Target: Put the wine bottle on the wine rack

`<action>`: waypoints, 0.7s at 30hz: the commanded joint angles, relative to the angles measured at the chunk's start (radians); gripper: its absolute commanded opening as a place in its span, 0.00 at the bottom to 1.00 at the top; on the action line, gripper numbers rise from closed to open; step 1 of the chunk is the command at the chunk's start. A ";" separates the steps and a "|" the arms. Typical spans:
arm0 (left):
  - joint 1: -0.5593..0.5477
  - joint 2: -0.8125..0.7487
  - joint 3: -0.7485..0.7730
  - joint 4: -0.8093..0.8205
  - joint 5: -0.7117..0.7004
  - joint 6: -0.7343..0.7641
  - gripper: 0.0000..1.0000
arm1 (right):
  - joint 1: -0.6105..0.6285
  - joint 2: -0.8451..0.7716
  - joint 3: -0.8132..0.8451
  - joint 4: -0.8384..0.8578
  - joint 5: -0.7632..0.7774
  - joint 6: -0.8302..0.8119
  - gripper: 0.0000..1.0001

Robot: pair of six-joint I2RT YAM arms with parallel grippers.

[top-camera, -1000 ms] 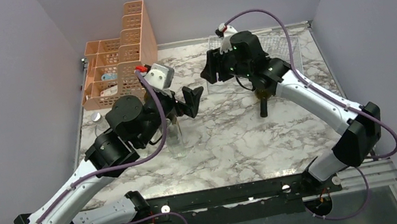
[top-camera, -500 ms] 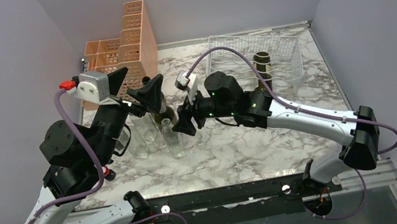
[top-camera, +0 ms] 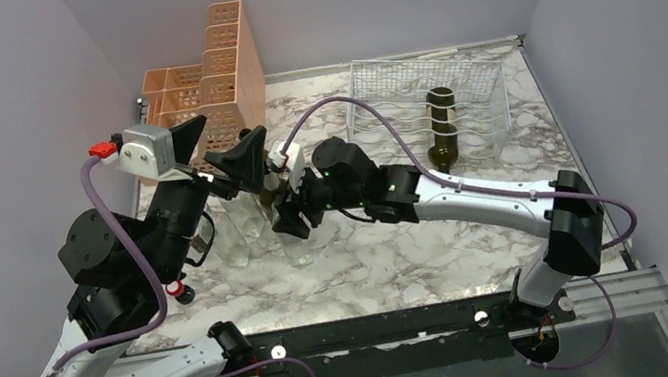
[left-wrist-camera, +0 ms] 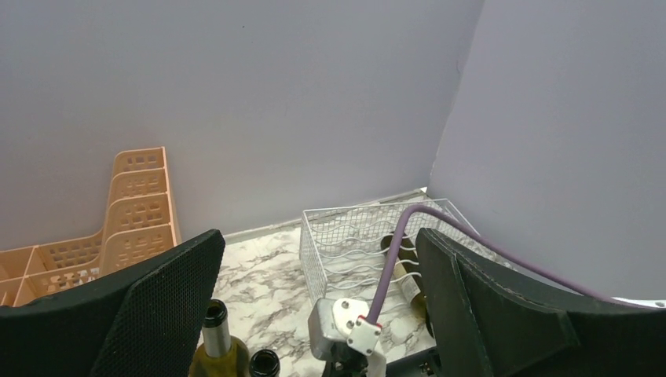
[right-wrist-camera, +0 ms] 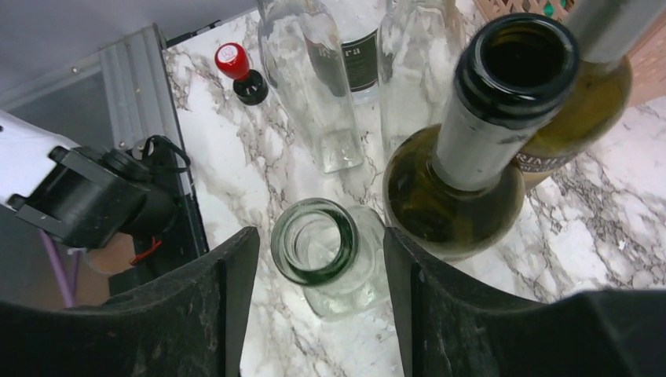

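Change: right hand [top-camera: 288, 218] is swung from silvery wire wine rack [top-camera: 385, 89], far-right bench corner, to clear glass wine bottle [right-wrist-camera: 314, 239].
Right hand: apart, astride bottle mouth.
Left hand [top-camera: 227, 137]: apart, empty.
Next: clamping judged due.

soft, even overhead light, faint shadows on the marble table [top-camera: 399, 239], the near fingers [right-wrist-camera: 157, 314] slightly blurred.

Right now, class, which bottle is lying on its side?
The dark olive-green bottle, resting in the wire wine rack at the back right. The other bottles all stand upright in a cluster.
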 commanded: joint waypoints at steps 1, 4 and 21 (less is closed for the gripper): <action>0.000 -0.017 -0.009 -0.012 -0.024 0.006 0.99 | 0.023 0.032 0.024 0.101 0.025 -0.047 0.59; 0.000 -0.016 -0.009 -0.023 -0.021 -0.003 0.99 | 0.027 0.034 0.013 0.121 0.037 -0.059 0.47; 0.000 -0.024 -0.101 -0.041 0.061 -0.050 0.99 | 0.030 -0.341 -0.276 0.131 0.354 -0.012 0.05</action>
